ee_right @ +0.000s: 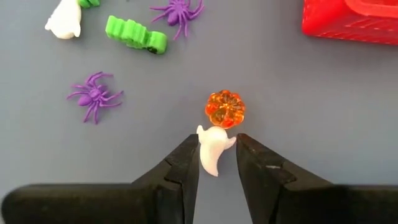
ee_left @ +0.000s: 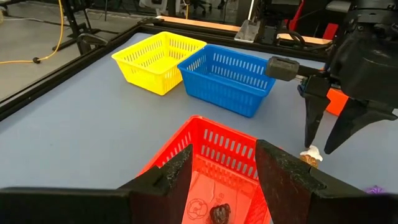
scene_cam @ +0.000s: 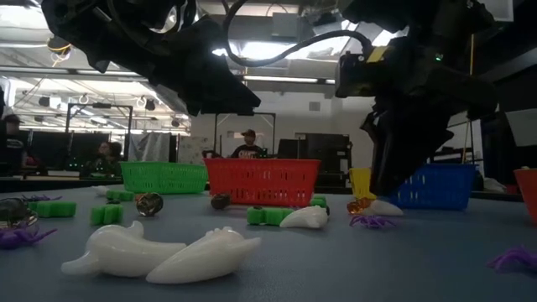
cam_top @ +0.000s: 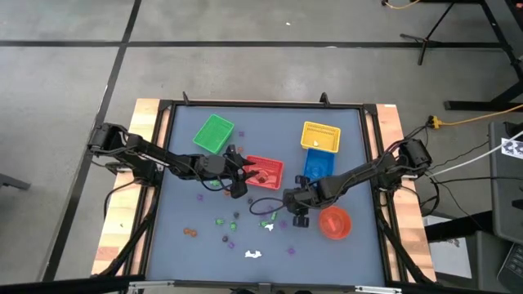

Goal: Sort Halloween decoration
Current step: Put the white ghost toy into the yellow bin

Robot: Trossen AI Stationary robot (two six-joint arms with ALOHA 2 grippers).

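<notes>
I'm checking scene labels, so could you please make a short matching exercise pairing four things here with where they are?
Things:
1. white ghost
2. orange pumpkin
3. black trinket
4. yellow basket

Places:
A. inside the red basket
B. beside the blue basket
C. between the right gripper fingers
D. on the table just past the ghost

Pairs: 1-C, 2-D, 3-A, 4-B

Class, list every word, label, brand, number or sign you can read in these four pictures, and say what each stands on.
None can be read.
Red basket, blue basket, yellow basket: no lettering.
White ghost and orange pumpkin: no lettering.
White tag at table's far right: dark marks, too small to read.
</notes>
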